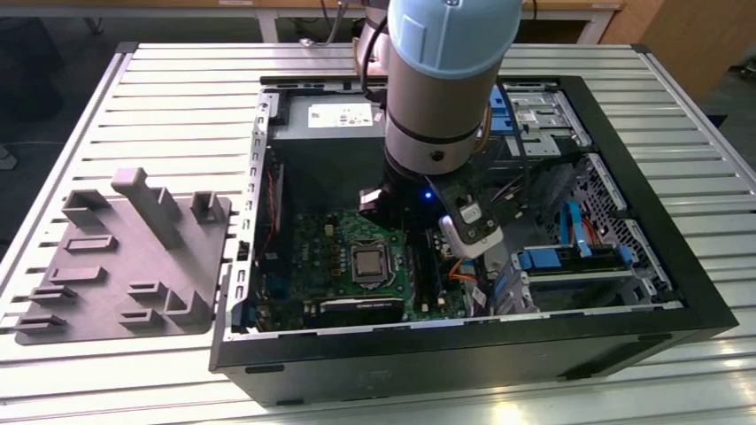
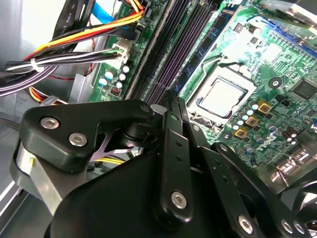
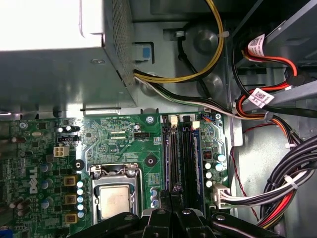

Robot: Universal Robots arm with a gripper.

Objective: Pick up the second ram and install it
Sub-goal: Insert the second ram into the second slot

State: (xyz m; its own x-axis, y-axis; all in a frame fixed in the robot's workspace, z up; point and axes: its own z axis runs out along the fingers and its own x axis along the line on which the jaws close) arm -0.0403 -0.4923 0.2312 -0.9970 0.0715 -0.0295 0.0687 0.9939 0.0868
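The gripper (image 2: 167, 99) is clenched, its tips drawn together with nothing visible between them, low over the near end of the slots (image 3: 181, 153) inside the case (image 1: 473, 341). A thin blue ram (image 3: 197, 158) stands edge-on in the outer slot, on the side away from the processor (image 3: 115, 201) and just beside a row of small capacitors; in the second wrist view it shows as a blue strip (image 2: 210, 44) along the dark slots. By its look it is light and stiff but fragile. It is best held by the long top edge or the short ends, kept off the chips and contacts, and pressed straight down so that it does not bend. Whether this stick is the second one, and whether it is fully seated with its end latches closed, I cannot tell, since its near end runs under the gripper in both wrist views. In the exterior view the arm (image 1: 449, 80) covers the slots, so how the tips meet the stick stays hidden. A bundle of cables (image 3: 292, 188) lies close beside the board (image 3: 114, 139)
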